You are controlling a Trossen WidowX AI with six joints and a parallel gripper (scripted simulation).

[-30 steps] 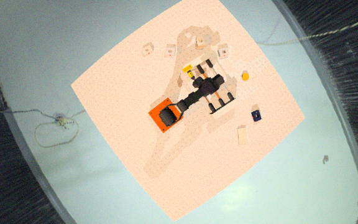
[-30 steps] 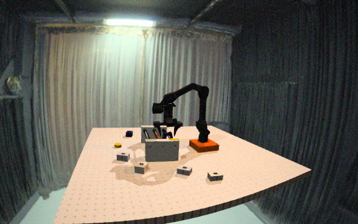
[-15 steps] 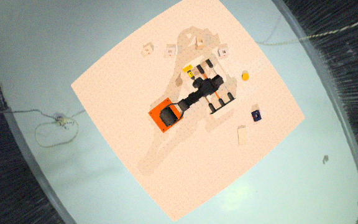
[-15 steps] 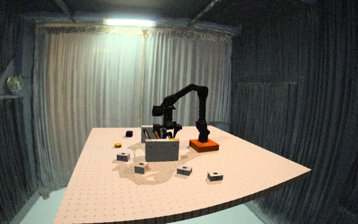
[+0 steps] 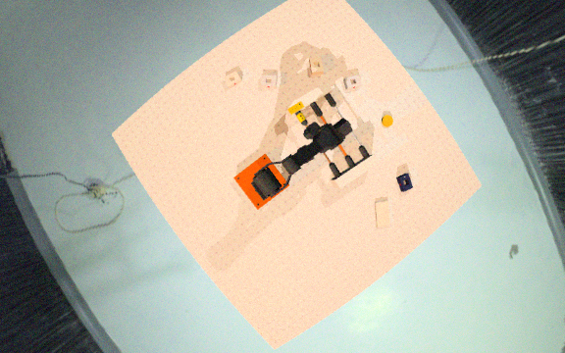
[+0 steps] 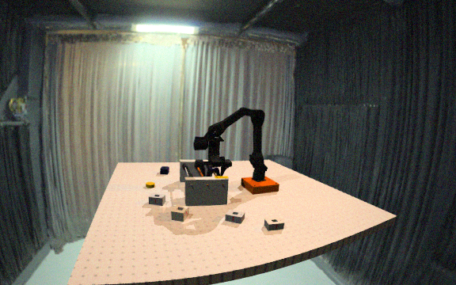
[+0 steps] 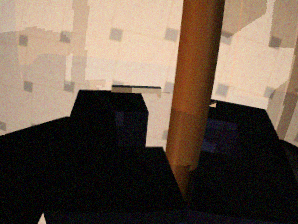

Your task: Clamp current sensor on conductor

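1. Here we are at the conductor frame (image 5: 342,173) (image 6: 206,192): the open-looking sensor (image 6: 209,172) (image 7: 132,127) sits inside it, its dark halves flanking the copper-coloured conductor (image 5: 328,158) (image 7: 192,75).
2. The gripper (image 5: 328,137) (image 6: 214,172) (image 7: 177,140) has its fingers spread, pinching nothing; whether the latch has caught, I cannot tell.
3. Squeezing looks next: centre both fingers, meet both halves evenly, press square, then open straight out. Uneven pressure could twist the sensor.
4. Arrow hidden! It should face the yellow marker (image 5: 296,108) (image 6: 222,177) at the frame's end; check that first.
5. Tight quarters: the neighbouring orange conductor (image 5: 342,150) (image 6: 200,171) could snag a finger inside the frame.
6. The yellow disc (image 5: 386,121) (image 6: 150,184) and navy block (image 5: 402,182) (image 6: 165,170) lie outside the frame, out of the way.
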